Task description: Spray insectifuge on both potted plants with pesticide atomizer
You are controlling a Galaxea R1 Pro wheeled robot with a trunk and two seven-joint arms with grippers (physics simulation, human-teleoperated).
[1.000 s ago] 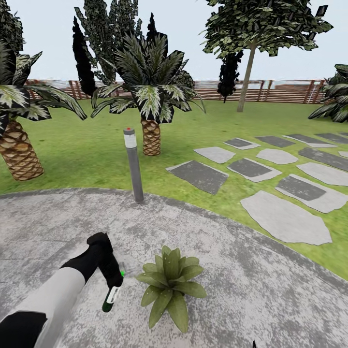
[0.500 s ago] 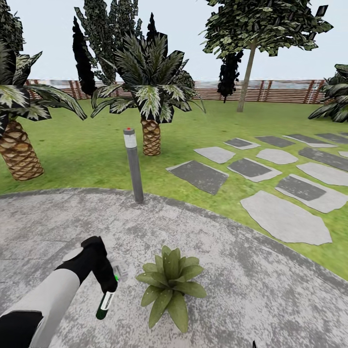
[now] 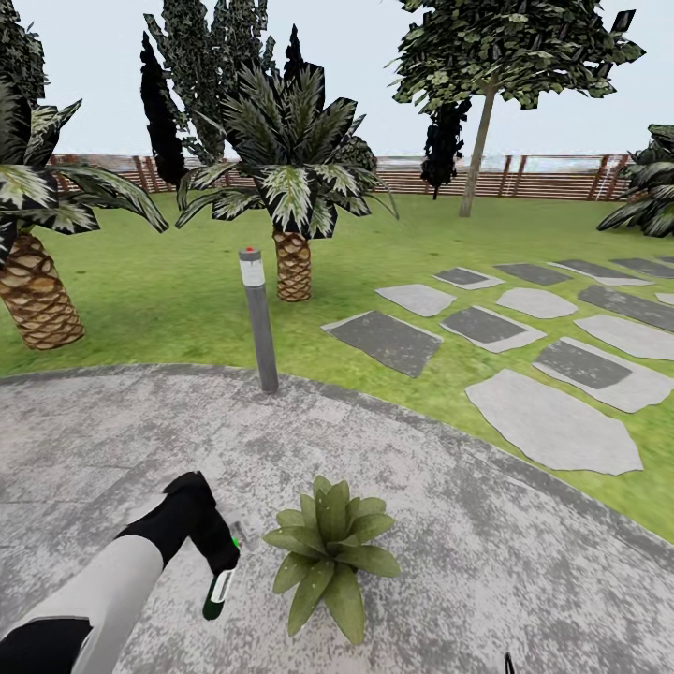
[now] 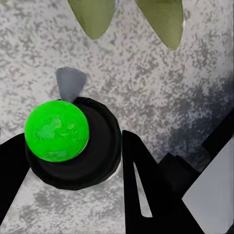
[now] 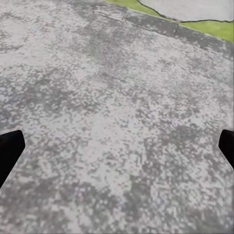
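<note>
Two pincers | left pincer (image 3: 221, 564) clamped on pesticide atomizer (image 3: 218, 593) | right pincer (image 5: 117, 146) spread wide, empty

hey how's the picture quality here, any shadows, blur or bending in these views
Head view: even, flat light, no cast shadow under the potted plant; the patio edge bows like a wide lens. Left wrist view: the pesticide atomizer looks soft-edged up close. Right wrist view: blotchy, coarse paving texture.
</note>
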